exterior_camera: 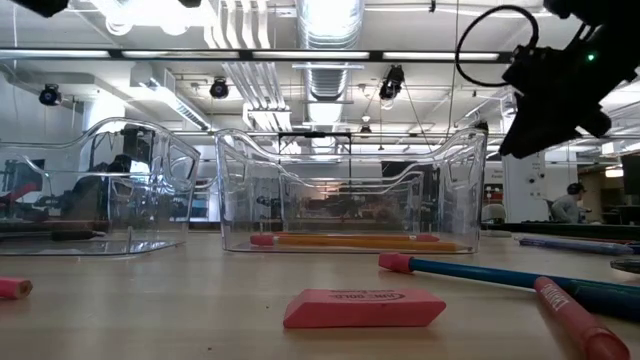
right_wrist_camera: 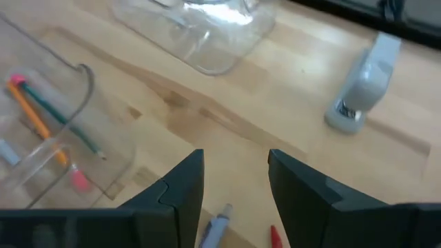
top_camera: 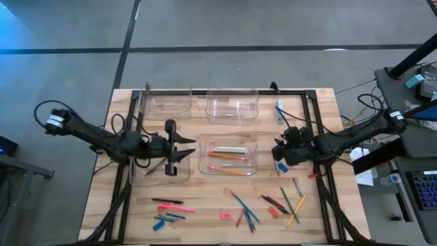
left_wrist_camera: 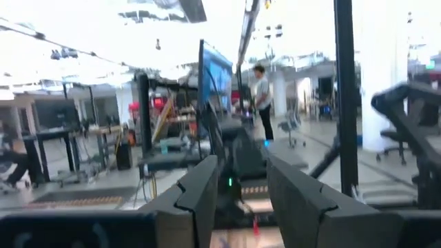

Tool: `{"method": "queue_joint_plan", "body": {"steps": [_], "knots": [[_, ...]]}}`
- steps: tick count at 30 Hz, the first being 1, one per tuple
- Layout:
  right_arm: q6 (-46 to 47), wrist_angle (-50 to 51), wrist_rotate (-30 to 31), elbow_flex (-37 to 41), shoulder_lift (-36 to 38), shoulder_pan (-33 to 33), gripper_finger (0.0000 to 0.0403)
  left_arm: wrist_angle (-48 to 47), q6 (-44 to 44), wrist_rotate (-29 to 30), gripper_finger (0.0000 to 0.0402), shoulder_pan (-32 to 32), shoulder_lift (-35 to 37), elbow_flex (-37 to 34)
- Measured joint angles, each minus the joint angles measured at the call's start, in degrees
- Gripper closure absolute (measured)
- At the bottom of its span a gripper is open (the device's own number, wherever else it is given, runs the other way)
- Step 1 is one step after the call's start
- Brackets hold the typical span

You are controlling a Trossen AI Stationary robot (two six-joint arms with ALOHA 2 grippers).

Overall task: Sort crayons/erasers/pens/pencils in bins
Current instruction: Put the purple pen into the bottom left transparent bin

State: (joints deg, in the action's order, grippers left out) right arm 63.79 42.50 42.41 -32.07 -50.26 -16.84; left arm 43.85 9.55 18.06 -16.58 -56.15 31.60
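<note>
Left gripper (top_camera: 179, 150): fingers spread, empty, above the left front bin (top_camera: 158, 164), which holds a dark pen (top_camera: 154, 166).
Right gripper (top_camera: 278, 153): fingers apart, empty, at 3 o'clock of the middle bin (top_camera: 228, 157).
Pencils (top_camera: 225, 154): inside the middle bin, at 9 o'clock from the right gripper.
Loose crayons (top_camera: 244, 209), eraser (top_camera: 225, 216), pens (top_camera: 166, 201): on the table at 6 o'clock of the bins, with a pen and a blue eraser close by the right gripper.

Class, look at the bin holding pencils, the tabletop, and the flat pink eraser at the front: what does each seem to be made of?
Bin: likely clear glossy plastic, since the room shows through its shiny walls.
Tabletop: looks like pale wood with a smooth finish, with visible plank strips.
Eraser: probably matte rubber, a dull pink block with printed lettering.
</note>
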Motion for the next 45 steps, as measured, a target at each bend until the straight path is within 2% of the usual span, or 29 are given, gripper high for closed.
{"method": "queue_joint_plan", "body": {"steps": [9, 19, 31, 37, 41, 45], "knots": [[8.1, -2.0, -2.7, 1.4, -6.6, 0.0, 0.025, -1.6, -2.7, -1.5, 0.0291, -0.1, 2.6, 0.3], [14.2, -3.2, -9.5, 1.4, -16.9, 0.0, 0.025, -5.9, -3.2, -2.2, 0.0291, -0.4, 5.1, 0.3], [13.6, -8.7, -12.9, 1.7, -22.1, 0.0, 0.025, -5.8, -3.2, -2.3, 0.0291, -0.4, 4.8, 0.3], [14.0, -15.5, -13.9, 4.4, -24.4, 0.0, 0.0251, -5.8, -3.2, -2.3, 0.0291, -0.4, 4.8, 0.3], [14.6, -17.3, -13.1, 4.8, -27.0, 0.0, 0.0265, -5.8, -3.2, -2.3, 0.0291, -0.4, 4.8, 0.3], [15.1, -18.1, -13.1, 4.5, -29.0, 0.0, 0.0306, -5.8, -3.2, -2.3, 0.0291, -0.4, 4.8, 0.3]]}}
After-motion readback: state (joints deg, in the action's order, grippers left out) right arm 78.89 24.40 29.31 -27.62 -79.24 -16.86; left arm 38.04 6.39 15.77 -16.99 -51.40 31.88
